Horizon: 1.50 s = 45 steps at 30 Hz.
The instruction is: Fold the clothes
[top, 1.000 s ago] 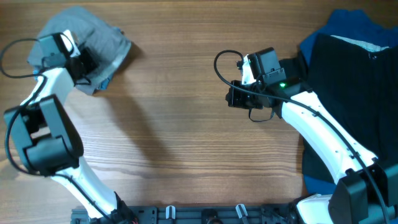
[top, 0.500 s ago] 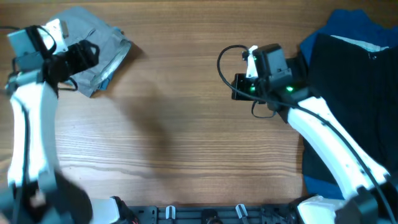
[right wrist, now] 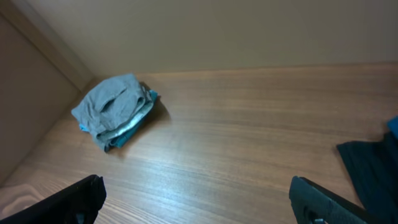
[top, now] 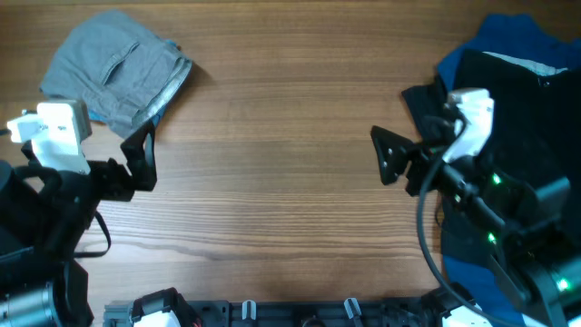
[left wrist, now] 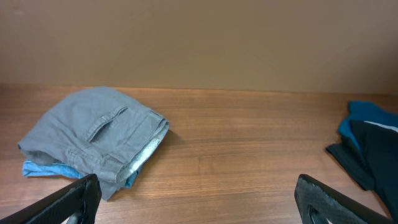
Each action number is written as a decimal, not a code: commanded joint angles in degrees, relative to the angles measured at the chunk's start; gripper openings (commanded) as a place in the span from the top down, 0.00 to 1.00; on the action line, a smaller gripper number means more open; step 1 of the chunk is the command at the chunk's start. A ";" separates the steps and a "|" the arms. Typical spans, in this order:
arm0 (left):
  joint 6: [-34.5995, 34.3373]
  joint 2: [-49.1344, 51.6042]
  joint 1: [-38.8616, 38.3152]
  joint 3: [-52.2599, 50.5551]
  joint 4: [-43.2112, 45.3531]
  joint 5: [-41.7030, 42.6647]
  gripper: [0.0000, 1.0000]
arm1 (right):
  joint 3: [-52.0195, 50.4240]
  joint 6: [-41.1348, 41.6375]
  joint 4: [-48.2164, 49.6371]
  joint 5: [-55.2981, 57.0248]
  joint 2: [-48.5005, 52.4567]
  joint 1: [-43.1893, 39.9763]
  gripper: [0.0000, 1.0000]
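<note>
Shorts (top: pixel 113 68), grey and folded into a bundle with the pocket flap up, lie on the bench (top: pixel 272 136) ahead of the left claw (top: pixel 141 162), off toward its left finger and apart from it. We see a strip of blue cloth (left wrist: pixel 43 169) poking out from under the shorts (left wrist: pixel 93 134) on the side nearest that claw. The left claw (left wrist: pixel 199 202) stands wide open and holds nothing. In its wrist view its fingers (left wrist: pixel 74 200) sit at the two bottom corners with bare bench between them.

Farther right, the right claw (top: pixel 388 162) is likewise spread wide with nothing in it, its fingers (right wrist: pixel 317 202) at the bottom corners of its own wrist view. From this claw (right wrist: pixel 196 202) we see the shorts (right wrist: pixel 112 106) well ahead and to its left, near the corner where the bench meets the wall (right wrist: pixel 249 31). Just to the right of the right claw lies a rumpled black garment (top: pixel 517 118). It rests on a blue garment (top: pixel 508 32) whose edge shows beyond and below it. Neither claw touches any cloth.
</note>
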 commanded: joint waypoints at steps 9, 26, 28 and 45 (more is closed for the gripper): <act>1.01 -0.31 -0.13 0.04 -0.74 -0.31 0.00 | 1.03 -0.09 -5.25 -2.95 0.59 -0.13 0.00; 1.03 -0.31 -0.13 0.04 -0.74 -0.31 0.00 | 0.96 -15.10 -6.43 -2.84 -14.91 -0.13 0.00; 1.03 -0.31 -0.13 0.04 -0.74 -0.31 0.00 | 0.00 -15.76 -5.92 3.76 -18.38 -0.42 0.01; 1.03 -0.31 -0.13 0.04 -0.74 -0.31 0.00 | -49.53 -8.22 21.92 1.60 -45.48 -14.14 0.00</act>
